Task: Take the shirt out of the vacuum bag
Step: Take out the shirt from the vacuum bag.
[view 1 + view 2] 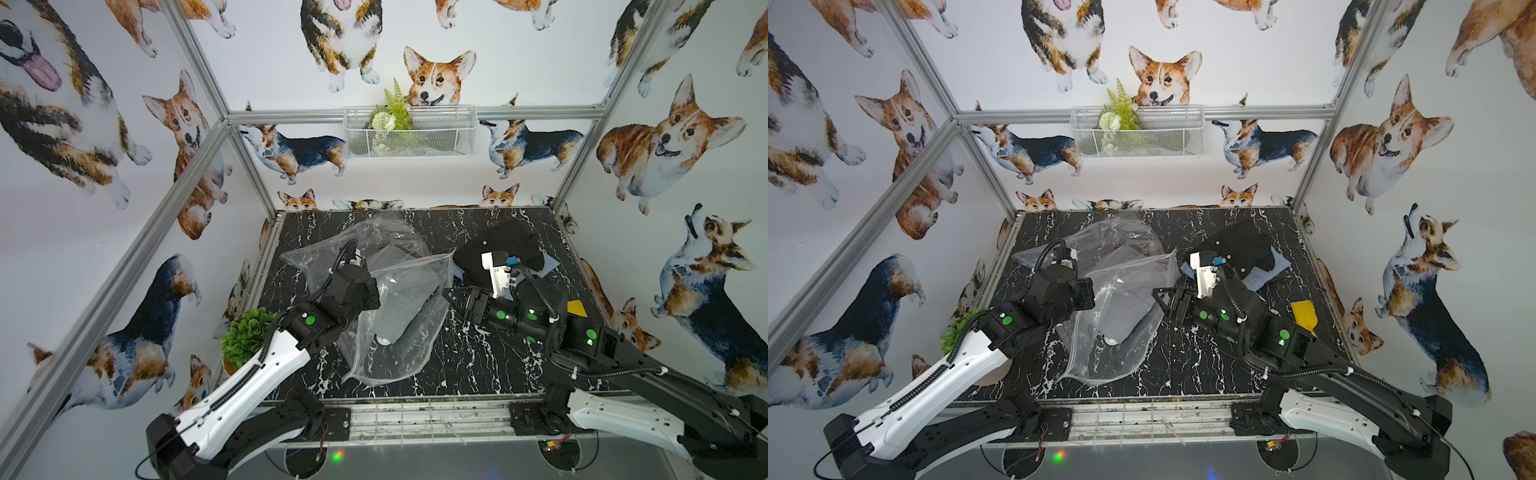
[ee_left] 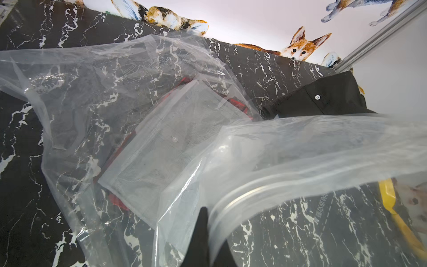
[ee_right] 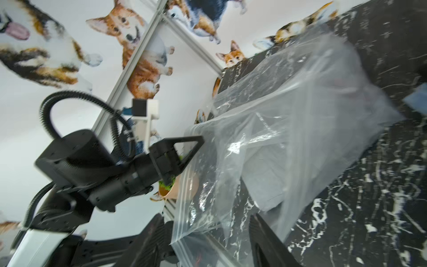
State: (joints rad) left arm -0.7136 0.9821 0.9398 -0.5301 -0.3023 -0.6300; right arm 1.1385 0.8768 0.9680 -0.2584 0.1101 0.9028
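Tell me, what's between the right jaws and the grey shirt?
Only clear plastic of the vacuum bag; the grey shirt sits inside. The right wrist view shows this.

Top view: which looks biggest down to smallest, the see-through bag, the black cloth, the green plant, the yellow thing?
1. vacuum bag
2. black cloth, partly hidden
3. green plant, partly hidden too
4. yellow thing

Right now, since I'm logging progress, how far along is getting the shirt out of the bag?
Done: the left gripper is shut on the bag at its zip edge. In hand: the open right gripper faces the bag's mouth. Left: the gray shirt is still inside.
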